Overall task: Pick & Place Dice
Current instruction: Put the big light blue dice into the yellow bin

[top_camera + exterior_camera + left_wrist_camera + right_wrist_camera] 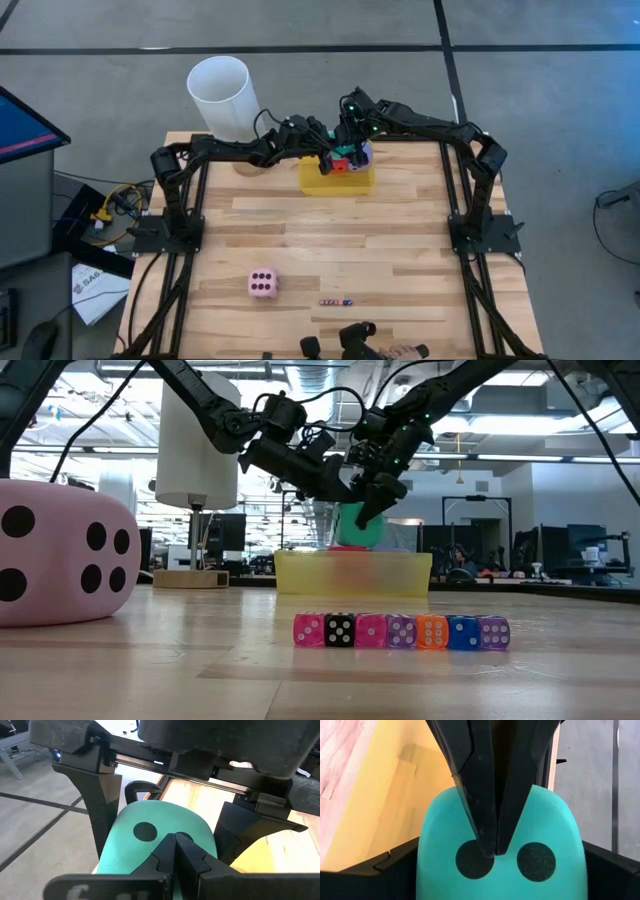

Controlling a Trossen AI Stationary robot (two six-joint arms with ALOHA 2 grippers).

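Nearest, pink die [263, 284] sits alone on the table, well apart from the rest. Farther back is the yellow bin [337, 180], with red die [340, 166] and purple die [364, 153] inside. Cyan die [550, 820] is just above the bin, clamped between the wide-spread fingers of right gripper [350, 148]. Left gripper [174, 845] is pressed together, tips touching a pip face. The die looks soft, light and squashy, so grip it across opposite flat faces, not the corners.

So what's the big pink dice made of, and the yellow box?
The big pink dice looks like soft foam or plush: matte, with rounded, puffy edges, though I can't be sure. The yellow box looks like thin plastic, smooth and see-through, since blurry colours show through its wall.
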